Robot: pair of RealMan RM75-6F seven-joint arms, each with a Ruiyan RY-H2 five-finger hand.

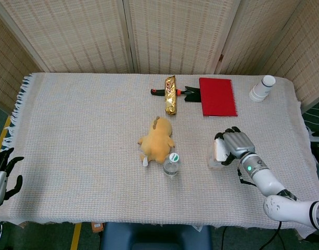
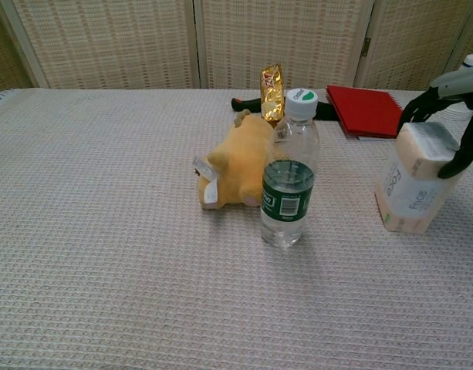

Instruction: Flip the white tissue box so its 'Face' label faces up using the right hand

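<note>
The white tissue box stands on end at the right of the table, tilted, its 'Face' label turned sideways toward the chest camera. In the head view the tissue box is partly covered from above. My right hand grips the box's top end, fingers curled over its far edge and thumb on the near side; the same right hand sits at the right edge of the chest view. My left hand hangs open off the table's left front corner, holding nothing.
A water bottle stands left of the box, with a yellow plush toy behind it. A gold packet, a black tool, a red notebook and a white cup lie further back.
</note>
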